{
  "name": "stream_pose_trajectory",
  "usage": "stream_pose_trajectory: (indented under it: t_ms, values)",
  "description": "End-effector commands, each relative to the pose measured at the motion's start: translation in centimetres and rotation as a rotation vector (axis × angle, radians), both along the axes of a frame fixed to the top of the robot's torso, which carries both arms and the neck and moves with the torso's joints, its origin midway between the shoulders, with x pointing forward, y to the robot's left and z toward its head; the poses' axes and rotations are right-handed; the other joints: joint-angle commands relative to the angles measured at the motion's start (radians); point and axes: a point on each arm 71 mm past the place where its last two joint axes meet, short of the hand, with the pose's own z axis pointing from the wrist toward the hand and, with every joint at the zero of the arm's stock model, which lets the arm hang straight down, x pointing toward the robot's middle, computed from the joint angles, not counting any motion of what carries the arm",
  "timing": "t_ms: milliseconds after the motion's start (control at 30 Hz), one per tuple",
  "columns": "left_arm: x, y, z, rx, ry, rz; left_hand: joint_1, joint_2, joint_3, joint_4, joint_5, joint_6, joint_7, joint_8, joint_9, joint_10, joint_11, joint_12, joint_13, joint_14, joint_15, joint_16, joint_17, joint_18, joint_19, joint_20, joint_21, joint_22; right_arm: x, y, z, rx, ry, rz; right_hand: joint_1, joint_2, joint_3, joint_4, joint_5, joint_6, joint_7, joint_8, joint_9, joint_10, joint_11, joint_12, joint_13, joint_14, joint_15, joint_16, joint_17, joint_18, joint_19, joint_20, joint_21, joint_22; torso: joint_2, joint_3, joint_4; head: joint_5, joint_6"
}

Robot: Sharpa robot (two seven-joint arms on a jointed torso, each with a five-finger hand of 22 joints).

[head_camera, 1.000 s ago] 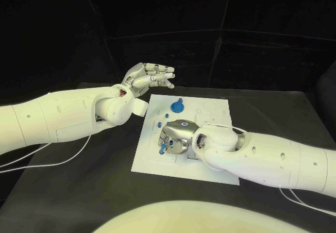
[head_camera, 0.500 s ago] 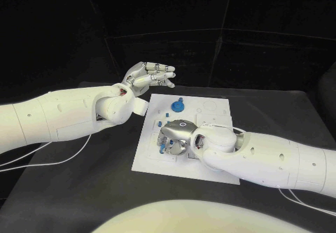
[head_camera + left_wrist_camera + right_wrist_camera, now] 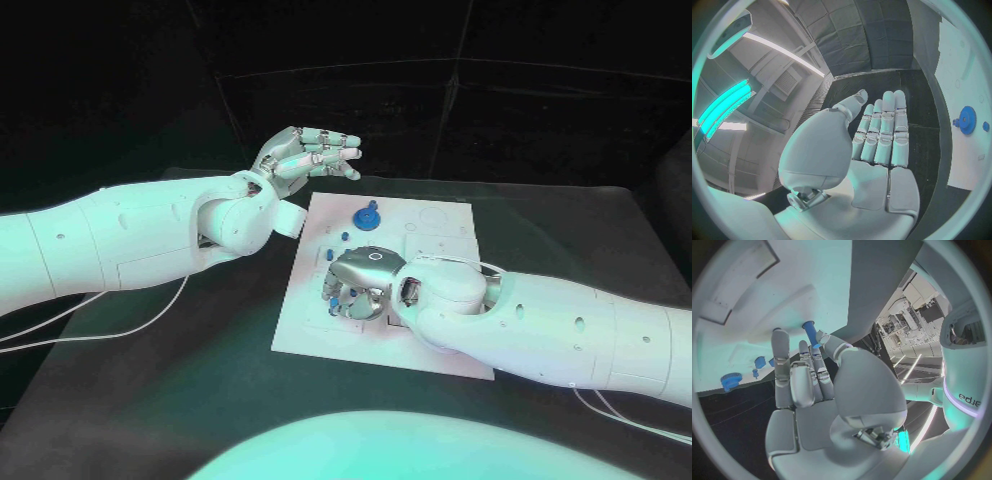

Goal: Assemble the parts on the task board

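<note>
Your task board (image 3: 433, 225) is a flat white plate with shallow recesses, lying mid-table on the matte black table (image 3: 173, 370). A toothed blue gear (image 3: 366, 215) stands near its far edge. Your right hand (image 3: 361, 285) hovers low over the board, pinching a slim blue peg (image 3: 809, 333) between thumb and fingertip. Your left hand (image 3: 306, 155) is raised beyond the board's far left corner, empty, its fingers loosely extended.
</note>
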Motion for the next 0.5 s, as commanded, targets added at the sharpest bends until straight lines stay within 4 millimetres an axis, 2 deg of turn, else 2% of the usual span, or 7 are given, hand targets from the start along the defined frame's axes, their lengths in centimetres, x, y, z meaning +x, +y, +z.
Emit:
stream_pose_trajectory:
  t_ms: [33, 133, 267, 333, 367, 400, 500]
  values:
    - [0.0, -0.1, 0.2, -0.01, -0.004, -0.011, 0.011, 0.002, -0.001, -0.004, -0.003, -0.008, 0.0, 0.006, 0.001, -0.007, 0.003, 0.004, -0.001, 0.006, 0.002, -0.005, -0.001, 0.009, 0.008, 0.001, -0.004, -0.002, -0.1, 0.2, 0.3, 0.028, -0.016, 0.008, -0.005, -0.012, -0.004, 0.007, 0.003, -0.011, 0.002, -0.002, 0.0, -0.016, 0.002, -0.005, 0.001, 0.031, 0.011, -0.004, -0.003, 0.003, -0.003, 0.008, -0.007, -0.006, 0.0, -0.0001, 0.0004, 0.0, 0.0]
    - [0.0, -0.1, 0.2, -0.01, -0.004, -0.011, 0.011, 0.002, -0.001, -0.004, -0.003, -0.008, 0.0, 0.006, 0.001, -0.007, 0.003, 0.004, -0.001, 0.006, 0.002, -0.005, -0.001, 0.009, 0.008, 0.001, -0.004, -0.002, -0.1, 0.1, 0.4, 0.044, -0.022, 0.005, -0.01, -0.021, -0.016, 0.008, 0.003, -0.03, 0.008, -0.003, 0.0, -0.044, 0.009, -0.012, 0.001, 0.026, 0.017, -0.012, -0.02, 0.007, -0.018, 0.014, -0.022, -0.031, 0.0, 0.0, 0.0001, 0.0, 0.0]
    - [0.0, -0.1, 0.2, -0.009, -0.003, -0.01, 0.011, 0.002, -0.001, -0.004, -0.003, -0.008, 0.0, 0.006, 0.001, -0.007, 0.003, 0.004, -0.001, 0.006, 0.002, -0.005, -0.001, 0.009, 0.008, 0.001, -0.004, -0.002, -0.1, -0.3, 0.8, 0.093, -0.033, -0.002, -0.016, -0.038, -0.059, 0.013, 0.001, -0.087, 0.004, -0.003, -0.002, -0.1, 0.013, -0.02, 0.002, 0.009, 0.021, -0.044, -0.079, 0.014, -0.044, 0.02, -0.051, -0.073, 0.0, 0.0003, 0.0003, 0.0, 0.0]
    - [0.0, 0.0, 0.2, -0.009, -0.003, -0.009, 0.011, 0.002, -0.001, -0.004, -0.003, -0.008, 0.0, 0.006, 0.001, -0.007, 0.003, 0.004, -0.001, 0.006, 0.002, -0.005, -0.001, 0.009, 0.008, 0.001, -0.004, -0.002, -0.2, -0.8, 1.0, 0.127, -0.036, -0.006, -0.023, -0.045, -0.1, 0.021, -0.007, -0.123, 0.002, -0.003, -0.001, -0.12, 0.012, -0.013, 0.005, 0.003, 0.02, -0.057, -0.1, 0.015, -0.047, 0.02, -0.061, -0.078, 0.0, 0.0007, 0.0, 0.001, -0.001]
    - [0.0, 0.0, 0.2, -0.008, -0.003, -0.009, 0.011, 0.002, -0.001, -0.004, -0.003, -0.008, 0.0, 0.006, 0.001, -0.007, 0.003, 0.004, -0.001, 0.006, 0.002, -0.005, -0.001, 0.009, 0.008, 0.001, -0.004, -0.002, -0.2, -1.1, 1.2, 0.151, -0.038, -0.008, -0.02, -0.038, -0.137, 0.031, -0.036, -0.148, -0.001, 0.0, 0.002, -0.131, 0.011, 0.0, 0.007, 0.003, 0.02, -0.062, -0.107, 0.018, -0.047, 0.017, -0.068, -0.083, -0.001, 0.0006, -0.0002, 0.001, -0.001]
    - [0.0, 0.1, 0.2, -0.008, -0.003, -0.008, 0.011, 0.002, -0.001, -0.004, -0.003, -0.008, 0.0, 0.006, 0.001, -0.007, 0.003, 0.004, -0.001, 0.006, 0.002, -0.005, -0.001, 0.009, 0.008, 0.001, -0.004, -0.002, -0.3, -1.5, 1.4, 0.175, -0.04, -0.01, -0.032, -0.043, -0.169, 0.043, -0.05, -0.174, -0.001, -0.002, 0.0, -0.134, 0.008, 0.008, 0.008, 0.004, 0.017, -0.065, -0.111, 0.015, -0.045, 0.019, -0.071, -0.086, -0.001, 0.0006, -0.0006, 0.001, -0.002]
    - [0.0, 0.2, 0.2, -0.007, -0.003, -0.005, 0.011, 0.002, -0.001, -0.004, -0.003, -0.008, 0.0, 0.006, 0.001, -0.007, 0.003, 0.004, -0.001, 0.006, 0.002, -0.005, -0.001, 0.009, 0.008, 0.001, -0.004, -0.002, -0.5, -3.0, 1.9, 0.23, -0.042, -0.019, -0.026, -0.039, -0.224, 0.055, -0.052, -0.195, -0.001, -0.002, 0.0, -0.134, 0.008, 0.028, 0.009, 0.005, 0.015, -0.067, -0.117, 0.013, -0.04, 0.018, -0.076, -0.09, -0.003, -0.0002, -0.0015, 0.0, -0.001]
